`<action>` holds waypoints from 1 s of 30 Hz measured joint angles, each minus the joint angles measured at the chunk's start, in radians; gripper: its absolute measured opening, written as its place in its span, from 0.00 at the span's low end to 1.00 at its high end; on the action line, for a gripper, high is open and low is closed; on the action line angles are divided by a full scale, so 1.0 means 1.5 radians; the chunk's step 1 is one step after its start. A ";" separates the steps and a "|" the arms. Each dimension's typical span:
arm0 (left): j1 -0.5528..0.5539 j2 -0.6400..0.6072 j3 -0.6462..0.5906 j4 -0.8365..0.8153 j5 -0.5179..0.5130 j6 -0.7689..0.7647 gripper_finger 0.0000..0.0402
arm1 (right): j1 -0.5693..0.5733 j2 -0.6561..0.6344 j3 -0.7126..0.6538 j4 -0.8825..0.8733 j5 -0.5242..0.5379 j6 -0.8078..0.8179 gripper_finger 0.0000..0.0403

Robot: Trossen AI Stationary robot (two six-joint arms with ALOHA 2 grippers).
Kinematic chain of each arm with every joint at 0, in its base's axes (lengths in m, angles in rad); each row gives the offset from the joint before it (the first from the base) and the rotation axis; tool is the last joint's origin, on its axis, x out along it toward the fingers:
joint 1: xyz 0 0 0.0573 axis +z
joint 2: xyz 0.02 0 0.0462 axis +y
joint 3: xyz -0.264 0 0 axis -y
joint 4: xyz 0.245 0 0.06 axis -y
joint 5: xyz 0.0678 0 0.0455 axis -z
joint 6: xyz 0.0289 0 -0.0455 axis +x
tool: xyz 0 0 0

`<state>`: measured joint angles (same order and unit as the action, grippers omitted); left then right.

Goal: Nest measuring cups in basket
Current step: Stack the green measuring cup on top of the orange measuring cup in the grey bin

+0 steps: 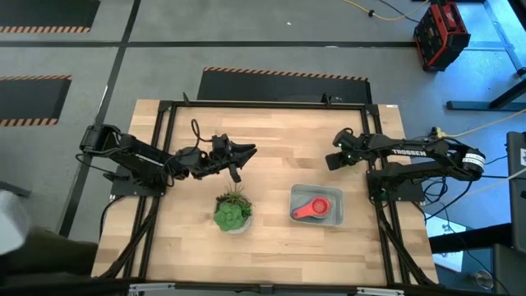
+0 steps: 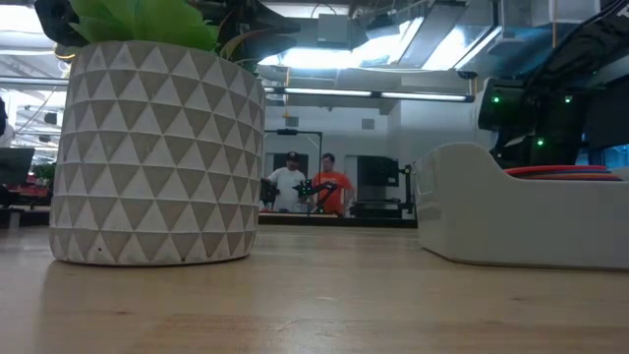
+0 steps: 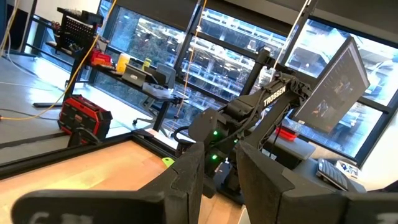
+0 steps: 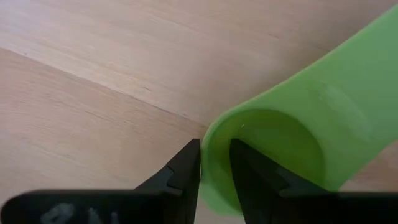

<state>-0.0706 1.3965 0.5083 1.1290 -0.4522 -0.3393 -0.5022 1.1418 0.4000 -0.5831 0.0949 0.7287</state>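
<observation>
A green measuring cup (image 4: 280, 137) lies on the wooden table, bowl opening up, with its handle (image 4: 367, 68) reaching away from my right gripper (image 4: 215, 163). That gripper points steeply down at the table's right (image 1: 339, 158) and is part open around the cup's rim. The greyish basket (image 1: 316, 205) stands near the front right and holds a red measuring cup (image 1: 311, 209). In the low view the red cup's rim (image 2: 570, 171) shows over the basket's wall (image 2: 511, 221). My left gripper (image 3: 219, 177) hangs raised over the table's left half (image 1: 246, 151), narrowly open, with nothing between its fingers. My right gripper has the green cup's bowl wall between its open fingers at the rim (image 4: 210, 138), on the side away from the handle. One finger (image 4: 185, 167) is outside the bowl and one finger (image 4: 252, 174) inside. The fingers come from above, pointing steeply down. The cup sits opening up, seemingly on the table.
A green spiky plant in a white patterned pot (image 1: 233, 212) stands near the front middle, left of the basket; it fills the left of the low view (image 2: 157, 147). Bare wood lies between the two arms. People stand far off in the room (image 2: 310, 182).
</observation>
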 joint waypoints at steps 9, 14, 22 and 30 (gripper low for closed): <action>0.000 0.000 0.000 0.000 0.000 0.000 0.22 | 0.000 0.000 0.000 -0.001 -0.003 -0.001 0.16; 0.000 0.000 0.000 0.000 0.000 0.000 0.22 | 0.000 0.000 0.001 0.000 -0.002 -0.014 0.06; 0.000 0.000 0.000 0.000 -0.001 0.004 0.22 | 0.000 0.002 0.013 0.000 -0.006 -0.080 0.05; 0.000 0.000 0.000 0.000 0.000 0.004 0.22 | 0.001 0.003 0.109 -0.013 -0.016 -0.162 0.03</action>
<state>-0.0704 1.3964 0.5084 1.1290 -0.4526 -0.3328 -0.5007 1.1469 0.5640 -0.6028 0.0705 0.4852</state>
